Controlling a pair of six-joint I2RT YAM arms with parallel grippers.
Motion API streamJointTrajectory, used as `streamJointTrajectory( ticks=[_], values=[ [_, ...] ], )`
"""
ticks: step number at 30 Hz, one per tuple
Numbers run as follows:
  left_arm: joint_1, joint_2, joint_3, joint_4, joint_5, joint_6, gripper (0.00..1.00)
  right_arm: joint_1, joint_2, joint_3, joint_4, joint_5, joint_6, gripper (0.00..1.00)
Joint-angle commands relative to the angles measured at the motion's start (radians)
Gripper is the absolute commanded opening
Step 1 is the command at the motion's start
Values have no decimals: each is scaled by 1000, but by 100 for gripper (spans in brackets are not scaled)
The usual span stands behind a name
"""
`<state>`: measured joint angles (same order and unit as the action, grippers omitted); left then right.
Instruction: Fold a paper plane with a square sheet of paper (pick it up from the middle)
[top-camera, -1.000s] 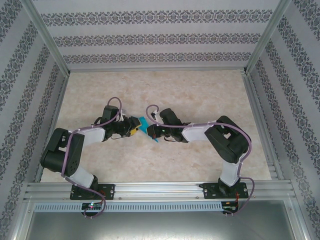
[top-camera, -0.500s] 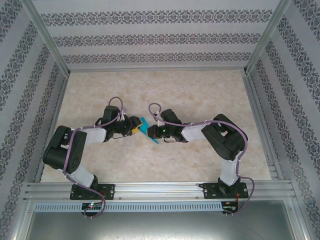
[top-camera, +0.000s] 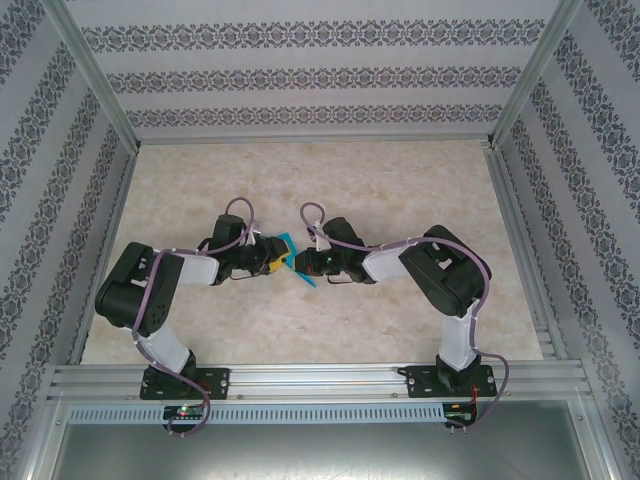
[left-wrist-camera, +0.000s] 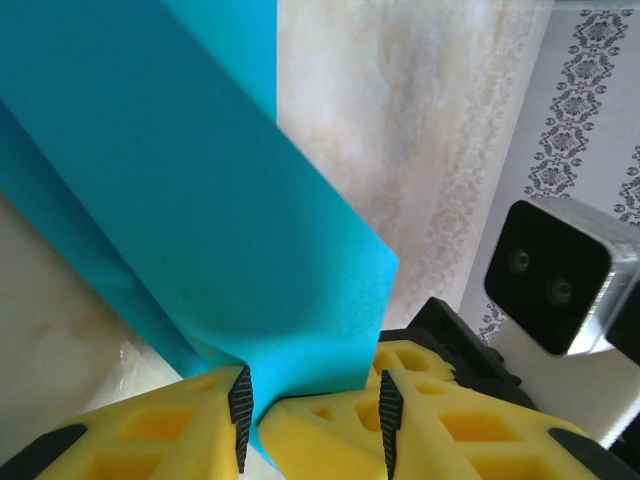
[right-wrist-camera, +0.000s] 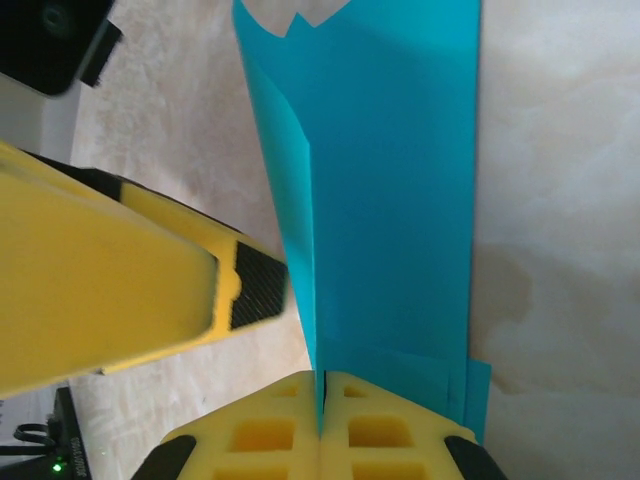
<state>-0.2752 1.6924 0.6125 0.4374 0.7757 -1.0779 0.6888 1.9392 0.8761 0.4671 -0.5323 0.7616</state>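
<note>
The right gripper (right-wrist-camera: 322, 400) is pinched shut on the folded teal paper (right-wrist-camera: 390, 200) over the middle of the table (top-camera: 400, 180). The paper's long axis runs straight out from its fingertips. The left gripper (left-wrist-camera: 314, 405), facing it, straddles 1 edge narrowly; I cannot tell whether it grips.

Folded paper (top-camera: 289, 244) over table (top-camera: 400, 180) middle, left arm (top-camera: 190, 268) left, right arm (top-camera: 395, 262) right.

Right fingers (right-wrist-camera: 400, 440) pinched together — left fingers (left-wrist-camera: 150, 430) parted.
</note>
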Motion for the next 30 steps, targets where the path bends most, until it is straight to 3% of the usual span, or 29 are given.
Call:
streamJointTrajectory(
  ticks=[1,30],
  values=[
    [-17,13,12,62,20,-9,41,-12,23,5,49,-41,40,0],
    [-36,72,19,66,-22,24,37,-15,75,32,-73,-30,35,0]
  ],
)
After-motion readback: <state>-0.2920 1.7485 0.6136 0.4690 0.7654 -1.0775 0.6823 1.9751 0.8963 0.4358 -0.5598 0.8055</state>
